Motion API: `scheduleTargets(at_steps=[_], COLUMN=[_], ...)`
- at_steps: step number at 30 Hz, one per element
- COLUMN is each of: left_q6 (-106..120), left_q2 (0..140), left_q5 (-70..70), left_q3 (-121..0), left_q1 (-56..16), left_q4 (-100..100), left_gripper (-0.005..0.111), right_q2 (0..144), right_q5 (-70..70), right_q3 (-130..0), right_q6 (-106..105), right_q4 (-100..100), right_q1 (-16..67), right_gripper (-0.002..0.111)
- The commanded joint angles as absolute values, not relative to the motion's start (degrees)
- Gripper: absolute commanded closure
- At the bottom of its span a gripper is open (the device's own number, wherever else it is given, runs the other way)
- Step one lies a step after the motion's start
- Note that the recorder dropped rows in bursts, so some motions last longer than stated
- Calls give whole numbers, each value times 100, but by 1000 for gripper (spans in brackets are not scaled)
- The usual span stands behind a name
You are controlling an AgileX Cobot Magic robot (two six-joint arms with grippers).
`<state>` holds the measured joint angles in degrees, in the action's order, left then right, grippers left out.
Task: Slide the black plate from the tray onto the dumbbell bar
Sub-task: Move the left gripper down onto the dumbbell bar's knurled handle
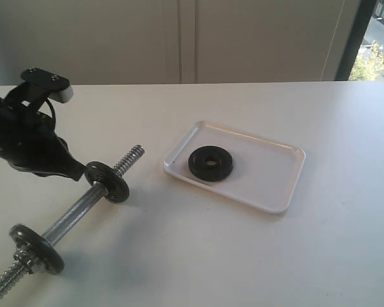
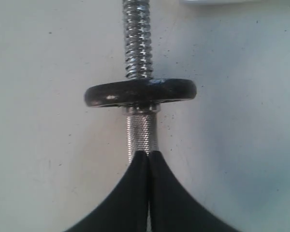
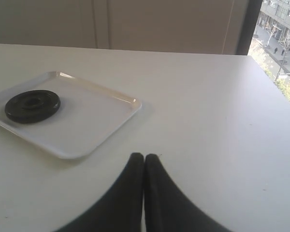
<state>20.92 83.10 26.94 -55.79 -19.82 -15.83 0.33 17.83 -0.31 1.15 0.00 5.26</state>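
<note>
The glossy black plate [image 1: 210,164] [image 3: 32,106] lies flat in the white tray [image 1: 262,176] [image 3: 87,125]. The chrome dumbbell bar [image 1: 70,217] [image 2: 142,133] lies diagonally on the table left of the tray, its threaded end pointing toward the tray. It carries a dull black disc [image 1: 107,181] [image 2: 140,92] near that end and another [image 1: 37,248] near the closer end. My left gripper [image 1: 82,171] [image 2: 148,154] is shut, its tips over the knurled shaft just behind the first disc, with nothing between them. My right gripper [image 3: 144,157] is shut and empty, over bare table beside the tray; the exterior view does not show it.
The white table [image 1: 320,256] spreads right of and in front of the tray. A silver nut [image 2: 141,110] sits against the disc on the bar. A window edge [image 1: 365,38] is at the back right.
</note>
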Motion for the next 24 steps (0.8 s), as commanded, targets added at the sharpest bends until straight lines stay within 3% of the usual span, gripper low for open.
scheduleTargets(at_steps=[1, 17, 21, 24], left_q6=[2747, 3040, 3025, 3025], left_q2=[8503, 8503, 8503, 8503], left_q5=[2810, 2973, 2999, 2999], left_q3=[-5604, -5604, -5604, -5604], left_q1=[-2009, -2009, -2009, -2009], left_q4=[-2413, -2064, -1939, -1939], left_gripper=[107, 106, 91, 73], right_q2=[0, 0, 0, 0], right_q5=[1667, 1667, 1667, 1667], right_q3=[0, 0, 0, 0], right_q6=[132, 132, 132, 132], right_q4=[0, 0, 0, 0], right_q1=[560, 624, 624, 624], right_gripper=[108, 108, 108, 108])
